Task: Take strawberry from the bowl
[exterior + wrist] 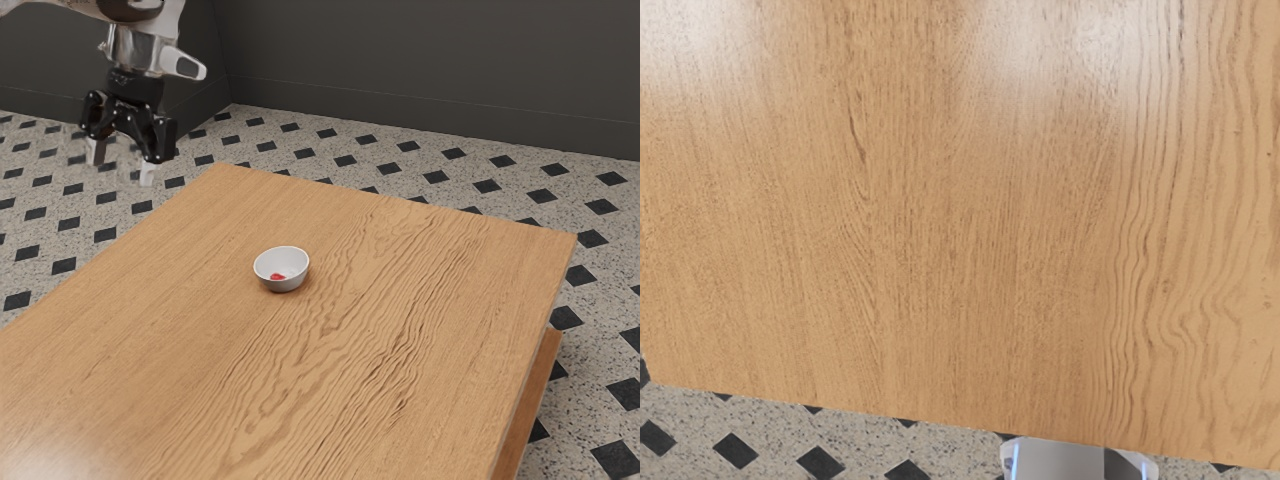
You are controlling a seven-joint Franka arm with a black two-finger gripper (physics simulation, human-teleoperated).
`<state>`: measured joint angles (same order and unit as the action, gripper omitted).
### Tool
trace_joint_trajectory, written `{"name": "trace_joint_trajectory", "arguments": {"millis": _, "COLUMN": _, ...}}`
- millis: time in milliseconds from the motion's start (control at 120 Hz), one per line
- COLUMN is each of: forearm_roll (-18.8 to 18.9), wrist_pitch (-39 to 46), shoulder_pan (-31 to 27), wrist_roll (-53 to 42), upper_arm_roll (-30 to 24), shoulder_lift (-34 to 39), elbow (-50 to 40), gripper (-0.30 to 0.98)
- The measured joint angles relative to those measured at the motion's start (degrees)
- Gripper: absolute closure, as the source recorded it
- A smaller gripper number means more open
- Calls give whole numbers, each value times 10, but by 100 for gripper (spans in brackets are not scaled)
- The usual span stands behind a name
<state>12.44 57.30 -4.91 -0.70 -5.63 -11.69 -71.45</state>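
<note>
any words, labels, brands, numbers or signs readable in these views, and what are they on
None: no lettering, number or sign can be read on the white bowl, the red strawberry, the wooden table, the tiled floor or the black claw.

Bowl white, strawberry red; table tan, wavy brown grain; floor speckled grey, black diamonds.

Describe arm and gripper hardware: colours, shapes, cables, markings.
Arm: pale upper link with a dark rounded cap, then a silvery-grey wrist section with a light, rounded side projection. Gripper: glossy black, angular, two-fingered, with whitish tips. Can't make out cables or markings on either.
</note>
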Motion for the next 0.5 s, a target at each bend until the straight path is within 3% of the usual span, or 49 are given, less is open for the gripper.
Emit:
{"name": "trace_joint_trajectory", "arguments": {"millis": 117, "forearm_roll": 6, "wrist_pitch": 117, "shoulder_pan": -9, "wrist_roll": -2, "upper_arm_roll": -1, "shoulder_lift": -1, "elbow": -8, "gripper": 0}}
{"name": "trace_joint_trajectory", "arguments": {"millis": 250, "forearm_roll": 4, "wrist_pitch": 189, "shoulder_pan": -12, "wrist_roll": -4, "upper_arm_roll": -3, "shoulder_lift": 0, "elbow": -9, "gripper": 0}}
{"name": "trace_joint_trajectory", "arguments": {"millis": 300, "forearm_roll": 16, "wrist_pitch": 206, "shoulder_pan": 33, "wrist_roll": -4, "upper_arm_roll": -10, "shoulder_lift": -4, "elbow": -6, "gripper": 0}}
{"name": "trace_joint_trajectory", "arguments": {"millis": 375, "forearm_roll": 41, "wrist_pitch": 224, "shoulder_pan": 99, "wrist_roll": -8, "upper_arm_roll": -13, "shoulder_lift": -72, "elbow": -2, "gripper": 2}}
{"name": "trace_joint_trajectory", "arguments": {"millis": 500, "forearm_roll": 70, "wrist_pitch": 262, "shoulder_pan": 80, "wrist_roll": -16, "upper_arm_roll": -8, "shoulder_lift": -192, "elbow": 0, "gripper": 7}}
